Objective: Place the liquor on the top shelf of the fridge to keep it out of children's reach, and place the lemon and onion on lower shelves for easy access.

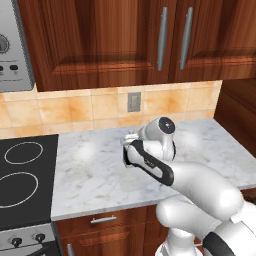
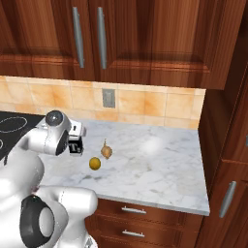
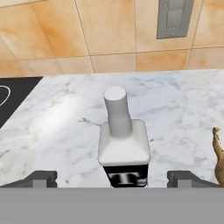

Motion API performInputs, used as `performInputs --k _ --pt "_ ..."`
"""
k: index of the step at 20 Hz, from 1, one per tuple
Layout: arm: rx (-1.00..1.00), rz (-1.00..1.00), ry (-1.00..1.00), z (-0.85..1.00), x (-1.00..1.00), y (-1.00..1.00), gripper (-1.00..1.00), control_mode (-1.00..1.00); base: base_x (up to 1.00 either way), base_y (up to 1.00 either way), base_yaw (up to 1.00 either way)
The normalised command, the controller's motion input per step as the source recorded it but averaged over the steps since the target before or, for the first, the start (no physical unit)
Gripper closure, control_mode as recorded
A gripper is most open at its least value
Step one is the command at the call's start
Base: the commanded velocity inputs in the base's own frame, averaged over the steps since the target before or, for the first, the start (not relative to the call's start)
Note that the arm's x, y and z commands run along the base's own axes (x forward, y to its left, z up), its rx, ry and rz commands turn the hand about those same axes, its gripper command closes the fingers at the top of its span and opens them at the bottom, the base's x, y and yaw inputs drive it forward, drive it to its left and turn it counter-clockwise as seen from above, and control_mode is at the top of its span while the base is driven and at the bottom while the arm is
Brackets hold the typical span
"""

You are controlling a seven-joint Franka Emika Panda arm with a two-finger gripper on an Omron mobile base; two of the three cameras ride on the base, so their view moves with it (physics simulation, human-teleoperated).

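The liquor, a white squarish bottle with a pale cap and a black label with a white letter, stands upright on the marble counter. My gripper is open, one fingertip on either side of the bottle's base and apart from it. In the right base view the liquor peeks out beside the hand. The lemon lies just to its right, and the onion is a little behind the lemon. The onion's stem shows at the hand view's right edge. The fridge is out of view.
A black cooktop borders the counter on the left. A tiled backsplash with an outlet runs behind, dark wood cabinets hang above, and a tall wood cabinet closes the right end. Drawers sit below the counter edge.
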Motion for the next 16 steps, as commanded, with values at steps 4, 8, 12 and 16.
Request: performInputs --k 4,8,12,16 --pt "0.00 0.00 0.00 -0.01 0.41 0.11 -1.00 -1.00 0.00 0.00 0.00" --pt "0.00 0.00 0.00 -0.02 0.36 0.00 -1.00 -1.00 0.00 0.00 0.00" --pt "0.00 0.00 0.00 -0.06 0.31 0.00 -1.00 -1.00 0.00 0.00 0.00" --pt "0.00 0.00 0.00 -0.11 0.27 0.00 -1.00 -1.00 0.00 0.00 0.00"
